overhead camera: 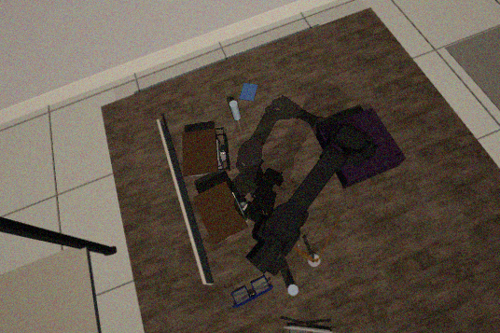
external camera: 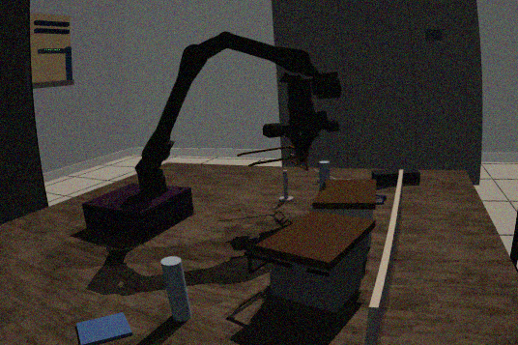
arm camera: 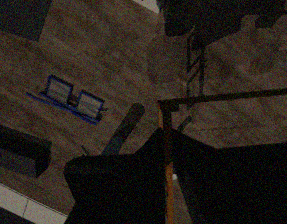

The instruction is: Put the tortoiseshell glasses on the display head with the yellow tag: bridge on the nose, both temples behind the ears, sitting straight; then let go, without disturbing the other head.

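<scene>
My gripper (external camera: 302, 163) is shut on the tortoiseshell glasses (external camera: 266, 151) (arm camera: 169, 195), held above the table with both temples pointing back toward the arm's base. In the wrist view an orange-brown part lies between the dark fingers. Two block-shaped display heads with brown tops stand side by side. One head (overhead camera: 200, 151) (external camera: 319, 237) has dark glasses across its front. The other head (overhead camera: 221, 212) (external camera: 345, 193) shows a small nose and no glasses that I can make out. The gripper is off beyond this second head. No yellow tag is visible, so I cannot tell which head bears it.
A long pale-topped barrier (overhead camera: 184, 205) (external camera: 388, 246) runs behind the heads. Blue glasses (overhead camera: 252, 292) (arm camera: 74, 100) lie beyond its end. Cylinders (overhead camera: 234, 110) (external camera: 176, 290) (overhead camera: 293, 290) (external camera: 324, 174), a thin post (external camera: 285, 184) and a blue card (overhead camera: 248, 91) (external camera: 103, 329) also stand or lie on the table.
</scene>
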